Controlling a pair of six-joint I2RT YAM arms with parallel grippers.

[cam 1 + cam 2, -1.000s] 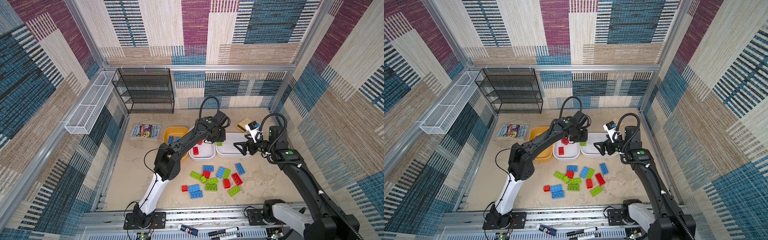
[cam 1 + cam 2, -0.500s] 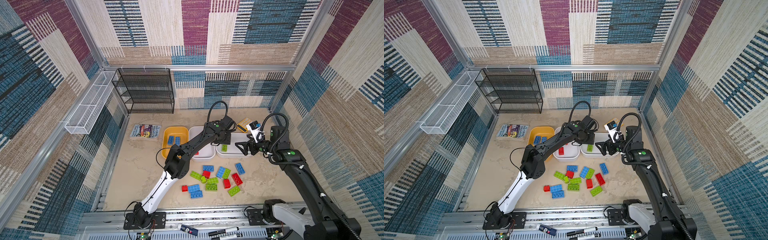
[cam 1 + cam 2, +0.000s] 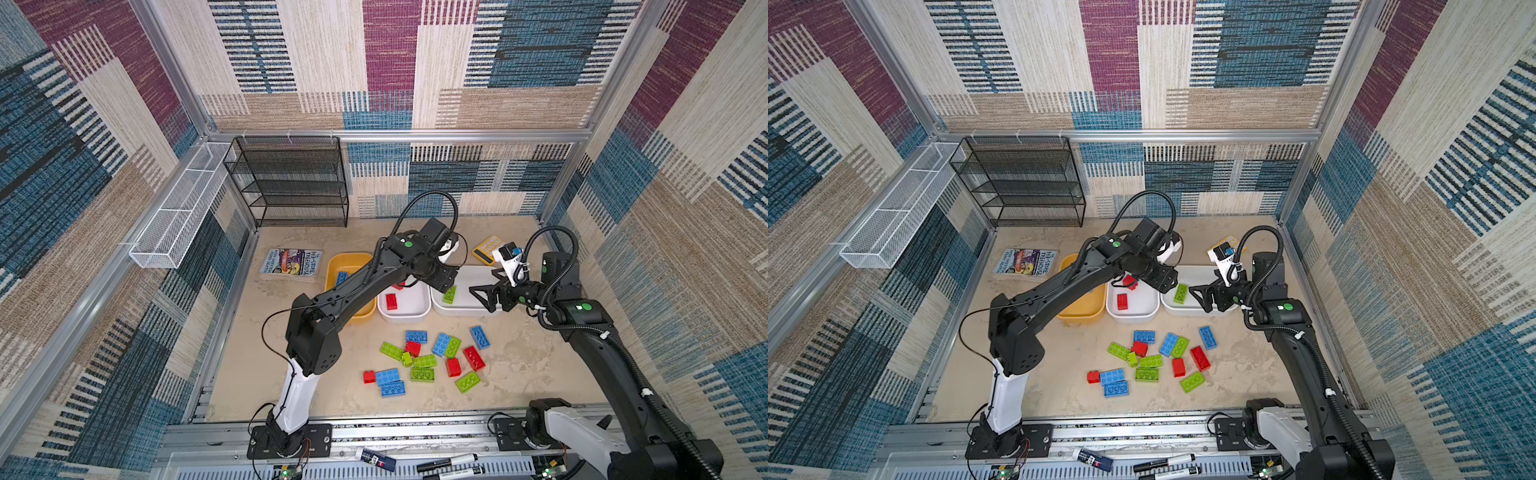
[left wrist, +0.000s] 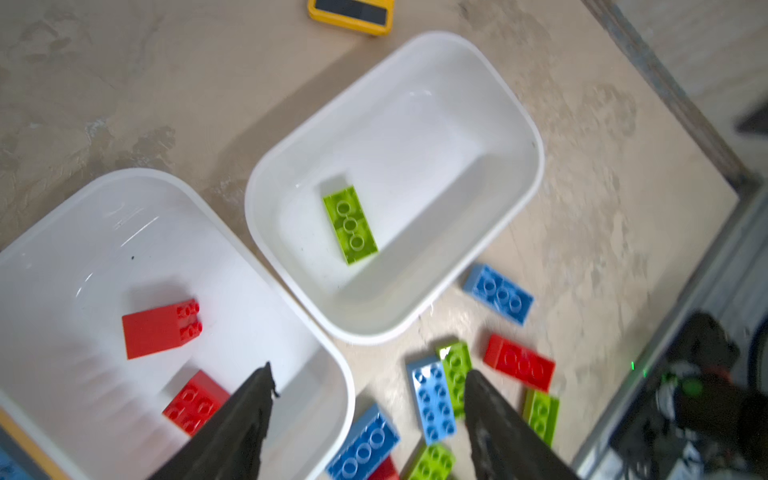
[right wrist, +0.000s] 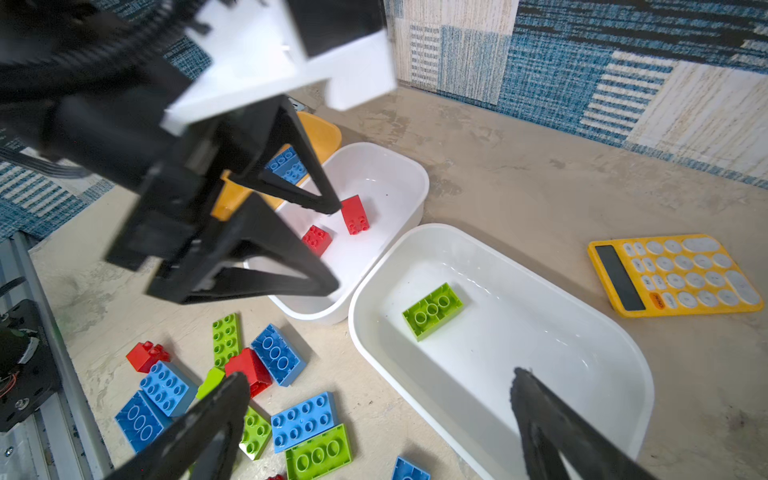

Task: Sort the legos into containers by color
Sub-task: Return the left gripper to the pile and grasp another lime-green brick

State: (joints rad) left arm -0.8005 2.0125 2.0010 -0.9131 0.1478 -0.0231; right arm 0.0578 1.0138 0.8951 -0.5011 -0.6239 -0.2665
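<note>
My left gripper (image 3: 446, 282) (image 4: 370, 369) hangs open and holds nothing, above the gap between the two white containers. Just beyond it a lime green lego (image 3: 449, 294) (image 4: 350, 224) lies loose in the right white container (image 3: 465, 309). The middle white container (image 3: 405, 316) holds two red legos (image 4: 160, 328), and the mustard container (image 3: 345, 262) holds two blue legos (image 3: 341, 277). My right gripper (image 3: 480, 297) (image 5: 380, 374) stands wide open over the front edge of the right container. Several red, blue and green legos (image 3: 422, 374) lie scattered on the table in front.
A yellow calculator (image 3: 486, 249) lies behind the right container and a book (image 3: 291, 262) left of the mustard one. A black mesh rack (image 3: 291, 183) stands at the back wall, with a white wire basket (image 3: 178, 216) on the left wall. Markers (image 3: 449, 461) lie on the front rail.
My left gripper has risen a little, tilted and opened. The green lego now lies loose in the right container. The right arm has barely moved.
</note>
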